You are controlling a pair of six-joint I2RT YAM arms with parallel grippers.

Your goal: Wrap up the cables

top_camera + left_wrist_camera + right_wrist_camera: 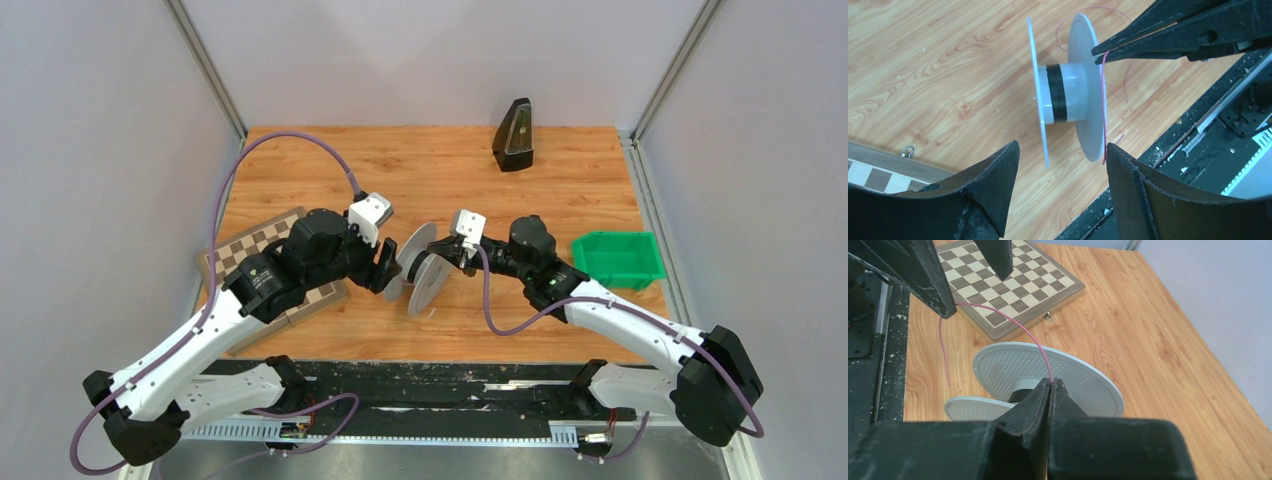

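Right tool [1050,386] tight on pink wire [1015,326], left tool [1062,150] wide; wooden table [440,160], grey walls [430,50].

A chessboard [262,243] lies at the left edge of the wooden bench [430,170], with a small metal latch [1048,316] on its side. A green plastic bin [615,258] sits at the right edge. Near the far edge stands a black wedge-shaped object [515,135], possibly a metronome.

Thin red cable [1020,330] arcs over upended white spool [1065,92].
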